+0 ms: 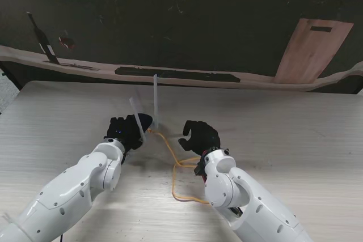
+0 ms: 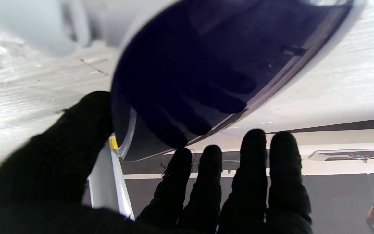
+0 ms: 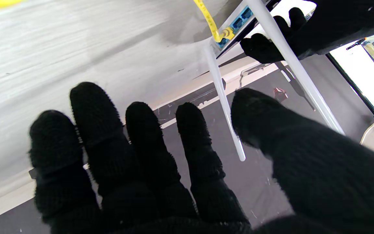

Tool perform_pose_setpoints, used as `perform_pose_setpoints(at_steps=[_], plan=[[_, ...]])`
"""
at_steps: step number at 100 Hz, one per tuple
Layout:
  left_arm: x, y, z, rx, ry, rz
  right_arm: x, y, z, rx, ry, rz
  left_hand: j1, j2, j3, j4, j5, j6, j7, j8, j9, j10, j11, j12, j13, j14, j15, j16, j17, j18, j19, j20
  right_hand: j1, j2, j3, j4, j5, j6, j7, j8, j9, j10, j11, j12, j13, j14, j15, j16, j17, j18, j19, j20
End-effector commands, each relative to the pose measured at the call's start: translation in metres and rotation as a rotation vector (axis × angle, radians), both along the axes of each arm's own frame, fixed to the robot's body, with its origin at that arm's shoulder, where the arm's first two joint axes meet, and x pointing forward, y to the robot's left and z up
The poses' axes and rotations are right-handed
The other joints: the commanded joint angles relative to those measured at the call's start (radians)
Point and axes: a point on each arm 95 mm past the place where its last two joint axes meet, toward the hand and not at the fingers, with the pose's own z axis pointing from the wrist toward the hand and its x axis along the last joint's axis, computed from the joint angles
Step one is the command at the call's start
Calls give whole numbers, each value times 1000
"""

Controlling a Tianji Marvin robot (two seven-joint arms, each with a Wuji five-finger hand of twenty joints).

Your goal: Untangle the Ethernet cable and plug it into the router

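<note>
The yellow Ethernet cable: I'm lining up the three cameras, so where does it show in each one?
Stand view: the yellow Ethernet cable loops on the table between the two hands, running to the router.
Left wrist view: a yellow bit at the router's edge beside the thumb, and another at the picture's left edge.
Right wrist view: it meets the router's port row.
Shared landmark: the router's white antennas.

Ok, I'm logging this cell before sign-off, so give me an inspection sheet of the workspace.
Surface: pale wood-grain table.
Job's things: router, dark glossy top, two white antennas up; yellow Ethernet cable sits in a router port.
Clutter: nothing seen.
Hands: left hand rests at the router, thumb on its edge, grip unclear; right hand open, holding nothing.
Cables: yellow cable lies in a loose loop by the right wrist.
Surroundings: dark floor, wooden board beyond the table.
</note>
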Motion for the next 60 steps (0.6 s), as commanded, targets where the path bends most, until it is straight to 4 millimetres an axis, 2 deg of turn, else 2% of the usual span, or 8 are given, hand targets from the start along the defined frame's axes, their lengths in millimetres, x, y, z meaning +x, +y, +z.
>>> perform_pose_setpoints(at_steps=[1, 11, 25, 41, 60], plan=[[-2, 0, 3, -8, 20, 22, -4, 2, 0, 10, 10, 11, -45, 65, -33, -4, -53, -18, -63, -39, -70, -10, -39, -29, -83, 7, -44, -19, -94, -8, -32, 21, -29, 13, -6, 24, -13, -7, -5, 4, -24, 38, -15, -6, -16, 36, -8, 13, -24, 44, -20, 16], [-2, 1, 6, -12, 18, 38, -4, 1, 0, 11, 5, 7, -74, 85, -120, -4, -50, -22, -165, -95, -70, -10, -162, -97, -143, -6, -94, -33, -175, -19, -79, -6, -30, 17, -8, 24, -19, -9, -6, 4, -35, 38, -17, -6, -29, 38, -13, 13, -44, 44, -31, 16], [-2, 2, 10, -1, -10, 42, -4, -1, 1, 16, -2, 3, -102, 90, -175, -3, -50, -24, -185, -104, -72, -5, -223, -130, -174, -14, -125, -39, -216, -24, -113, -28, -34, 21, -11, 24, -25, -11, -4, 5, -41, 38, -18, -5, -39, 40, -18, 15, -54, 44, -36, 17], [-4, 5, 19, 2, -13, 46, -5, -2, 2, 24, -7, 3, -128, 98, -249, -8, -49, -18, -255, -140, -81, 11, -313, -181, -213, -20, -183, -61, -246, -35, -173, -67, -36, 23, -12, 24, -28, -10, -4, 4, -46, 40, -20, -5, -46, 42, -22, 16, -59, 44, -40, 19], [-11, 12, 39, -20, -30, 30, -6, -6, 10, 37, -29, 15, -109, 121, -323, 1, -45, -24, -309, -167, -95, 14, -381, -198, -245, -29, -242, -91, -239, -47, -288, -131, -42, 21, -18, 22, -39, -16, -8, 3, -65, 39, -27, -7, -70, 40, -36, 16, -88, 44, -54, 18]])
